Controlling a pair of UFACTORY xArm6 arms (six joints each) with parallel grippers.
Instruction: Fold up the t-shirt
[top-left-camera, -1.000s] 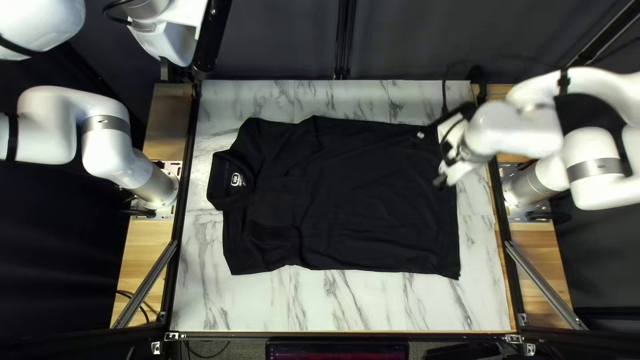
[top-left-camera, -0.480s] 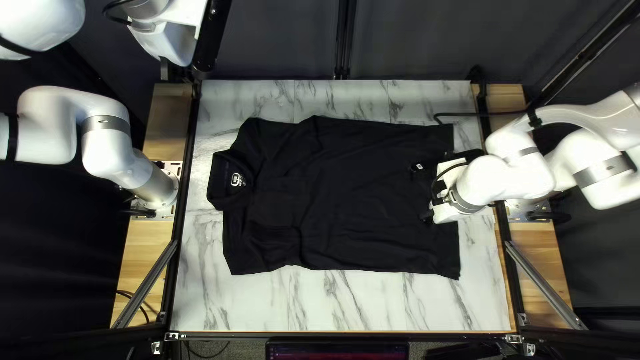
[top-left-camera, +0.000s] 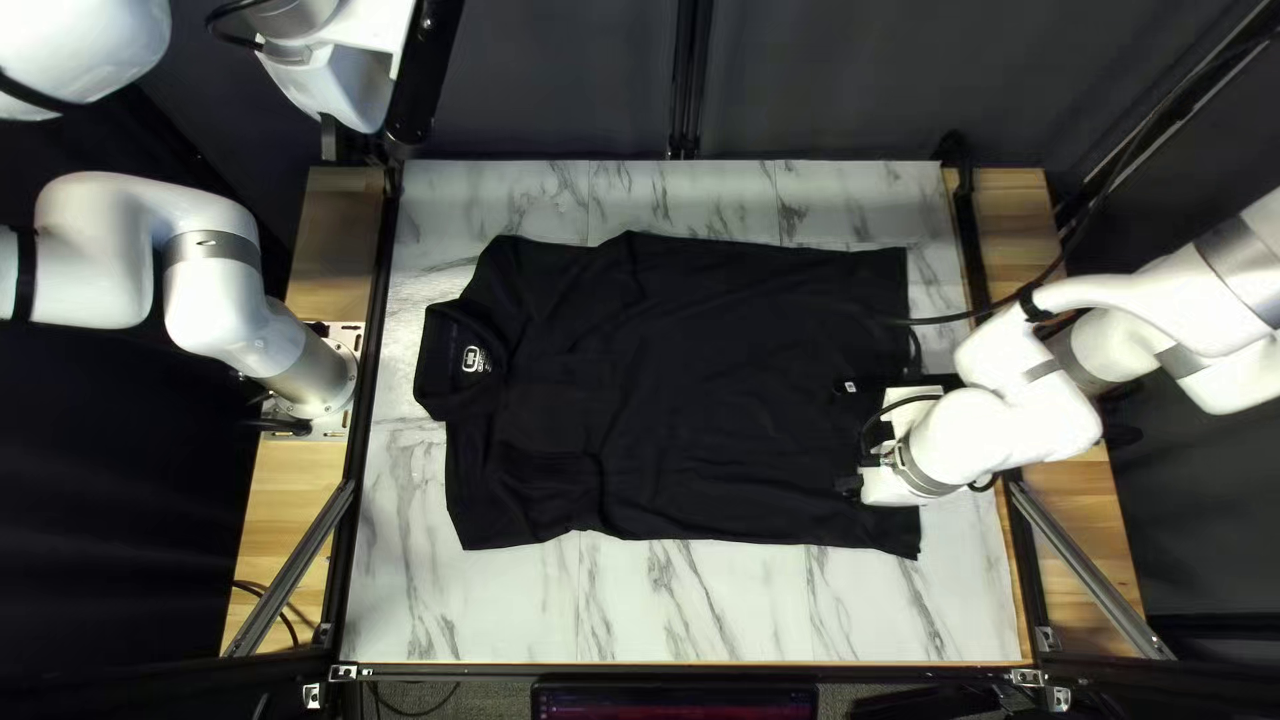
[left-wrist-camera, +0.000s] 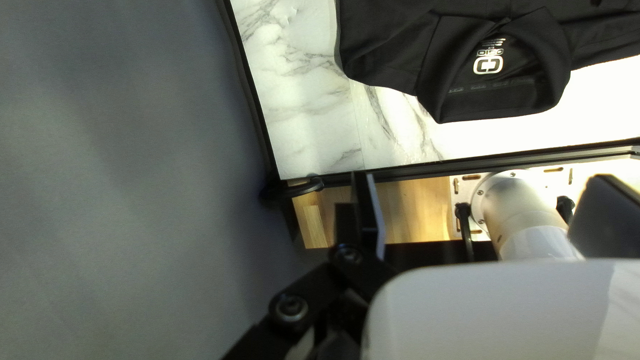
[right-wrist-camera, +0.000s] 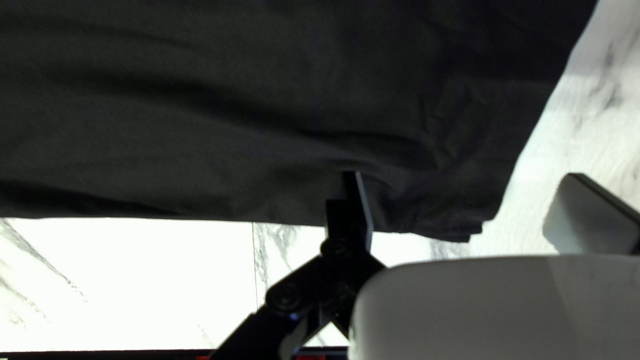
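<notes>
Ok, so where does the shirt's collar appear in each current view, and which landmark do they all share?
Top left view: the collar is at the left end of the shirt.
Left wrist view: ahead of the left pincer.
Right wrist view: not in it; part of the shirt shows.
Shared landmark: the marbled tabletop.

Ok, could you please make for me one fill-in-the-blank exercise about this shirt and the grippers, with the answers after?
The black collared shirt lies on a tabletop with a ____ pattern. Its collar points toward the base of my ____ arm. The gripper over the shirt, near its hem, belongs to my ____ arm. My left gripper is not shut; it is ____.

Missing words: marble; left; right; open.
</notes>
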